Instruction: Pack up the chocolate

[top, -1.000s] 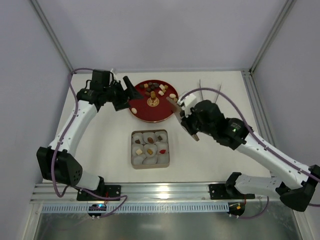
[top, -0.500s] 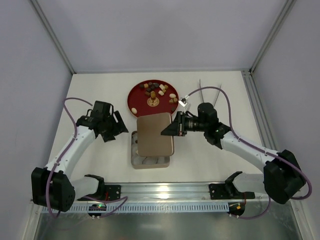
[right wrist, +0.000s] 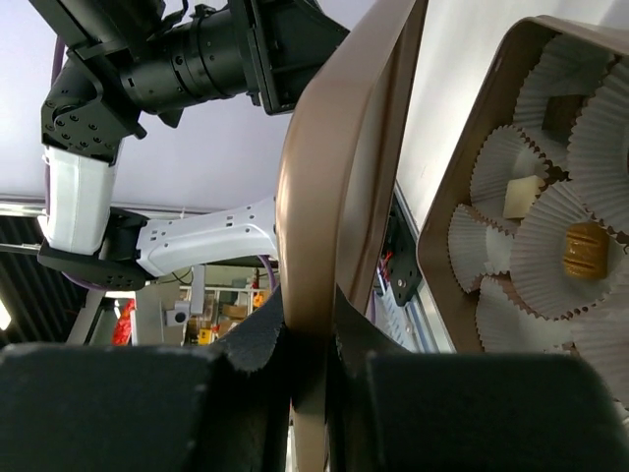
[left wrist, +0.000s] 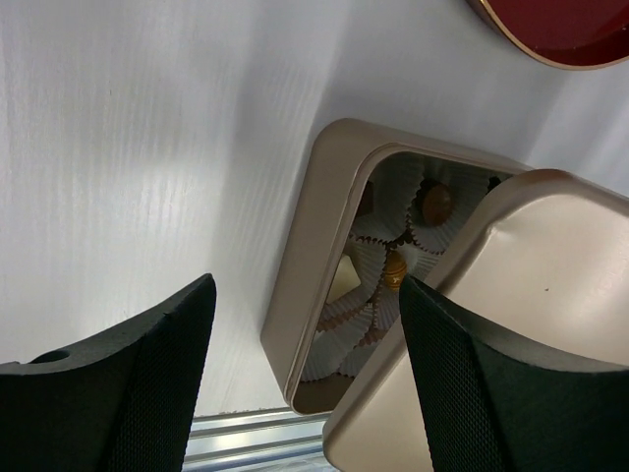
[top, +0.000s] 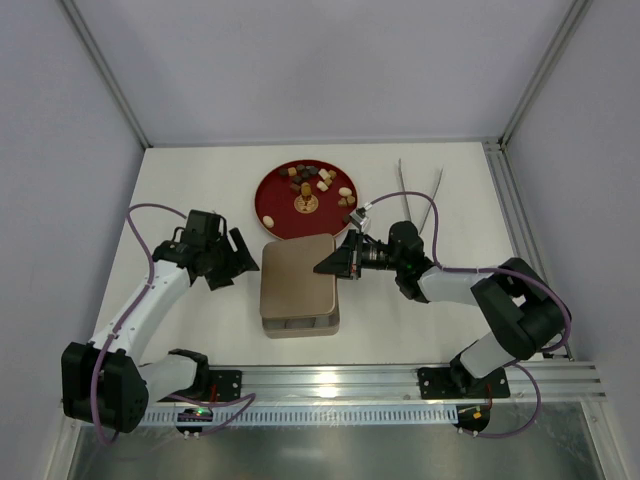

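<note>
— Near side first?
— Box [top: 300, 325] at the centre of the tabletop [top: 200, 190]. Paper cups [right wrist: 531, 270] inside, chocolate [right wrist: 580, 248] in several of them.
— Lid?
— Lid [top: 297, 275] tilted over the box, not seated. A gap along the left side shows the cups.
— Grippers?
— Right gripper [top: 332, 266] pinched tight on the lid's right edge. Left gripper [top: 240, 262] just left of box and lid, fingers spread wide, holding nothing.
— Further back?
— Red plate [top: 268, 205] behind the box, more chocolate loose on it. Tongs [top: 420, 190] lie to its right, at the far side.
</note>
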Motion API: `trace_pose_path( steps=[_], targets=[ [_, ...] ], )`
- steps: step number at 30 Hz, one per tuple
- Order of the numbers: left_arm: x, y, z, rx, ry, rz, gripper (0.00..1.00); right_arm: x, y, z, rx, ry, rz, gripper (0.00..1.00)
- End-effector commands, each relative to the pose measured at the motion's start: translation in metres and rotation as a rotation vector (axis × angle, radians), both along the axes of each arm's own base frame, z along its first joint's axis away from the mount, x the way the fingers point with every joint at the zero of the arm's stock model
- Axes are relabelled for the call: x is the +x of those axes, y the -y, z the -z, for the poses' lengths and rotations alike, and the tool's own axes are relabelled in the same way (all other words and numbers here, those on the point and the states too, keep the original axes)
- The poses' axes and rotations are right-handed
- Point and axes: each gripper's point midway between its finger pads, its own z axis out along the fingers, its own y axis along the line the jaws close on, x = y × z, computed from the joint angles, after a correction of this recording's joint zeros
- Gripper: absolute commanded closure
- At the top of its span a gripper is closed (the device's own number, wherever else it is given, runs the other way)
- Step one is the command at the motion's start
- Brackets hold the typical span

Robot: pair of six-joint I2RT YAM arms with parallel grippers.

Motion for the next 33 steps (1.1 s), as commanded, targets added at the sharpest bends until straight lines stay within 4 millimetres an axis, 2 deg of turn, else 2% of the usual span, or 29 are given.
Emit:
trace_pose_path(
  steps=[1,5,6,7,12,27,33],
  targets=[
    [0.005,0.005,-0.006,-0.039,0.042,0.008,0.26,0.001,-0.002,-0.028,0.108,0.098,-0.009,0.96],
    [0.004,0.007,-0.003,-0.046,0.037,0.017,0.26,0.003,-0.005,-0.016,0.118,0.071,-0.022,0.96],
    [0.003,0.007,-0.002,-0.047,0.035,0.019,0.26,0.003,-0.006,-0.006,0.111,0.028,-0.026,0.96],
    [0.003,0.008,-0.001,-0.048,0.035,0.022,0.26,0.003,-0.006,-0.008,0.129,0.043,-0.028,0.96],
    [0.002,0.009,0.001,-0.056,0.033,0.025,0.26,0.002,-0.008,0.01,0.134,0.004,-0.04,0.96],
    [-0.001,0.011,0.013,-0.059,-0.003,0.042,0.26,0.001,-0.007,0.059,0.004,-0.058,-0.049,0.95],
    [-0.003,0.012,0.022,-0.058,-0.027,0.052,0.27,0.002,-0.003,0.069,-0.043,-0.069,-0.04,0.88]
  ],
)
